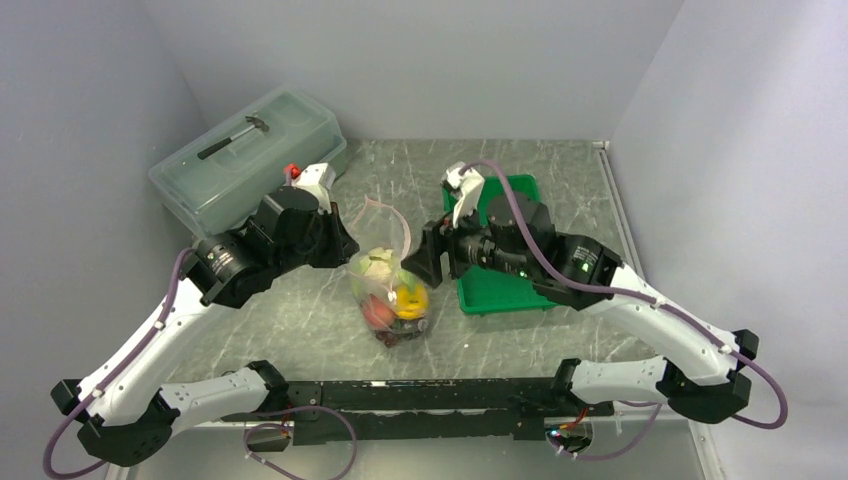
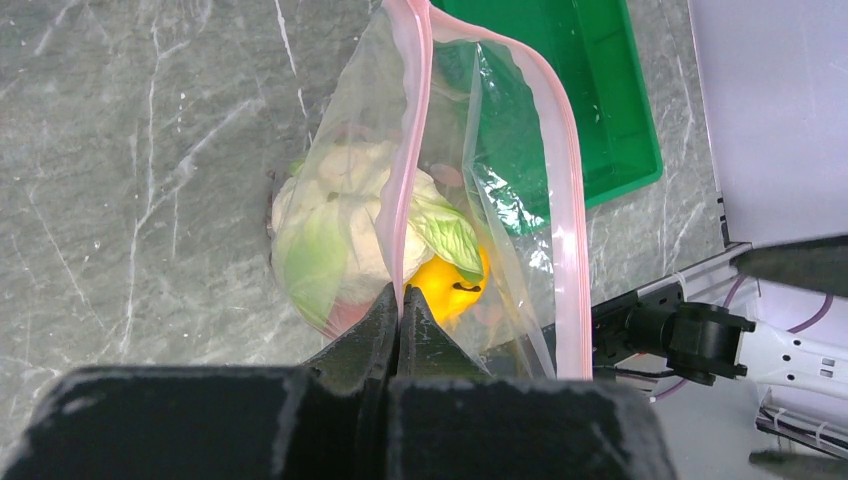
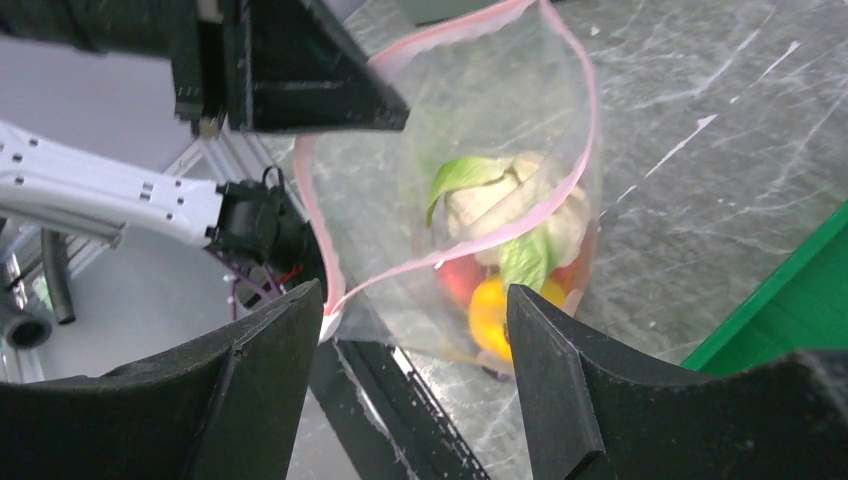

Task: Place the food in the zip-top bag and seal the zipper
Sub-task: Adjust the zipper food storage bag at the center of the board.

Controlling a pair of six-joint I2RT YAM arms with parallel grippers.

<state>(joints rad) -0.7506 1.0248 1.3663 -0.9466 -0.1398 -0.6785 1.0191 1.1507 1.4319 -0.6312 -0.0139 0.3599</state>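
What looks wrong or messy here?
The zip-top bag gapes wide at the mouth: its pink zipper loops apart, unsealed, though the food sits inside. The left fingers pinch one edge; the right fingers stand open beside it. Nothing lies spilled on the table.

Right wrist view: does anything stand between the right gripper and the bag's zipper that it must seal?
Nothing visible does. The right gripper stands open, and the zipper loops just ahead of its fingers with only air between. The left gripper is shut on the zip-top bag at its mouth edge, off to one side and out of the path.
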